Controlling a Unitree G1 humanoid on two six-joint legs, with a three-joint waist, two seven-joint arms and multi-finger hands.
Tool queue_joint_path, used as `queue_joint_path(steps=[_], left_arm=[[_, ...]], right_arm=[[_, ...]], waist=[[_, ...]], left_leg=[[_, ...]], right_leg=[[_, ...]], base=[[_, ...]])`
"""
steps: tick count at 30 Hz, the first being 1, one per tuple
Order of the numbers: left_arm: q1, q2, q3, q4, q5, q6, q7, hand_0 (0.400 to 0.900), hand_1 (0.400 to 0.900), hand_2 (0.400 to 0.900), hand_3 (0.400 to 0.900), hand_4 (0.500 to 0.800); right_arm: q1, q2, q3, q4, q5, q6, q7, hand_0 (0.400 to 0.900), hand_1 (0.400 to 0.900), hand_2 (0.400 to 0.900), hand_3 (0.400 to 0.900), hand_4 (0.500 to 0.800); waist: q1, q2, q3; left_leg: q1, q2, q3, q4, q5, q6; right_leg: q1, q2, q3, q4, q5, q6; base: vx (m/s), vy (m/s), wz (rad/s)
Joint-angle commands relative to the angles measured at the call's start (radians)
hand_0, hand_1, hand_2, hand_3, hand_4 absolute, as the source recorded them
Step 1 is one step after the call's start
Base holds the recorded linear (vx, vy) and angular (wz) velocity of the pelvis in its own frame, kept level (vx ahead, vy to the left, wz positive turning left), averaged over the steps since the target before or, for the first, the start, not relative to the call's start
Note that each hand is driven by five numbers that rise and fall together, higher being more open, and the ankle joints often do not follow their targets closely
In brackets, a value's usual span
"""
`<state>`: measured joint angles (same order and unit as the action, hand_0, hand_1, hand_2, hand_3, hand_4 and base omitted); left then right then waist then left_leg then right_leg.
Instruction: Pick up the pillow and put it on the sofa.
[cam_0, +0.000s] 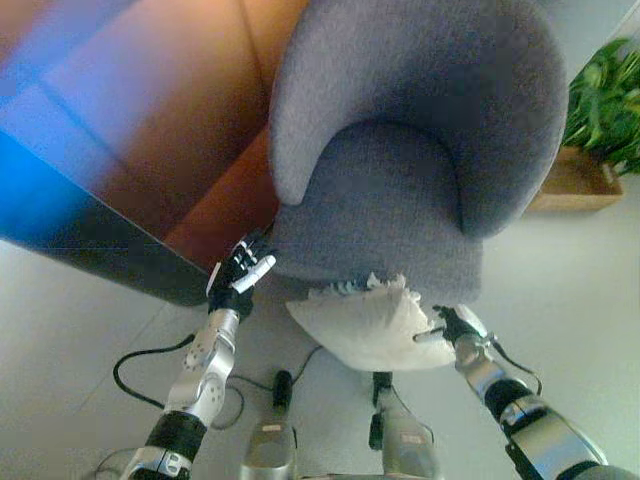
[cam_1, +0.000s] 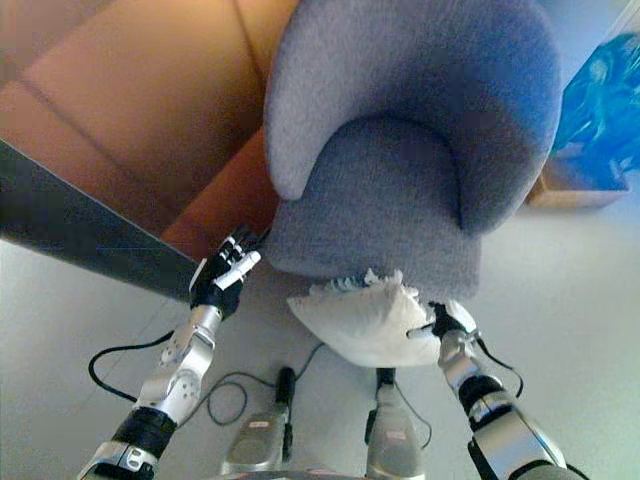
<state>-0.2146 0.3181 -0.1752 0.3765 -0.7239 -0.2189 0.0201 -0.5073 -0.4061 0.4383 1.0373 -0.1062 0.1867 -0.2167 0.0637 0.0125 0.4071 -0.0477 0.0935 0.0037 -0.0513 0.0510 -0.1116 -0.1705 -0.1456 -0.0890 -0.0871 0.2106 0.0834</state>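
A white pillow (cam_0: 368, 322) with a frilled edge hangs just below the front edge of the grey sofa's seat (cam_0: 385, 215), a rounded armchair with a high curved back. My right hand (cam_0: 455, 325) comes in from the lower right and its fingers are spread on the pillow's right edge. My left hand (cam_0: 240, 268) is up at the seat's front left corner with its fingers straight, clear of the pillow. I cannot tell whether it touches the sofa.
A brown wooden panel wall (cam_0: 170, 110) with a dark base strip (cam_0: 110, 255) runs along the left, close to the sofa. A green plant in a wooden box (cam_0: 600, 120) stands at the far right. Pale floor (cam_0: 580, 280) lies around the sofa.
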Motion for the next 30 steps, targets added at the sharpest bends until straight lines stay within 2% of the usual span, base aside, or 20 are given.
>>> queue_joint_path(steps=[1, 10, 19, 30], left_arm=[[-0.123, 0.052, -0.036, -0.077, -0.028, -0.121, 0.0, 0.9, 0.9, 0.9, 0.9, 0.8], [-0.177, 0.068, -0.053, -0.083, -0.037, -0.139, 0.006, 0.9, 0.9, 0.9, 0.9, 0.8], [-0.215, 0.092, -0.056, -0.12, -0.042, -0.142, 0.02, 0.9, 0.9, 0.9, 0.9, 0.8], [-0.266, 0.082, -0.059, -0.119, -0.048, -0.166, 0.012, 0.9, 0.9, 0.9, 0.9, 0.8]], right_arm=[[-0.139, -0.074, 0.058, 0.033, 0.013, -0.002, -0.051, 0.9, 0.9, 0.9, 0.9, 0.8], [-0.214, -0.103, 0.053, 0.089, 0.022, 0.025, -0.046, 0.9, 0.9, 0.9, 0.9, 0.8], [-0.28, -0.12, 0.053, 0.119, 0.037, 0.006, -0.03, 0.9, 0.9, 0.9, 0.9, 0.8], [-0.375, -0.123, 0.075, 0.153, 0.018, -0.005, 0.023, 0.9, 0.9, 0.9, 0.9, 0.8]], waist=[[0.026, -0.011, 0.018], [0.033, -0.012, 0.066], [0.04, -0.01, 0.112], [0.04, 0.011, 0.113]], left_leg=[[-0.091, 0.001, -0.047, 0.087, -0.028, 0.005], [-0.133, -0.011, -0.043, 0.107, -0.027, 0.004], [-0.153, -0.017, -0.044, 0.111, -0.027, 0.005], [-0.226, -0.042, -0.055, 0.118, -0.023, 0.013]], right_leg=[[0.055, -0.094, 0.03, 0.026, -0.06, 0.119], [0.022, -0.096, 0.018, 0.028, -0.049, 0.115], [-0.001, -0.095, 0.016, 0.031, -0.04, 0.115], [-0.096, -0.103, 0.015, 0.059, -0.032, 0.113]], base=[[-0.07, -0.006, -0.01], [-0.03, -0.002, 0.0], [0.0, 0.0, 0.0], [-0.02, 0.011, -0.01]])
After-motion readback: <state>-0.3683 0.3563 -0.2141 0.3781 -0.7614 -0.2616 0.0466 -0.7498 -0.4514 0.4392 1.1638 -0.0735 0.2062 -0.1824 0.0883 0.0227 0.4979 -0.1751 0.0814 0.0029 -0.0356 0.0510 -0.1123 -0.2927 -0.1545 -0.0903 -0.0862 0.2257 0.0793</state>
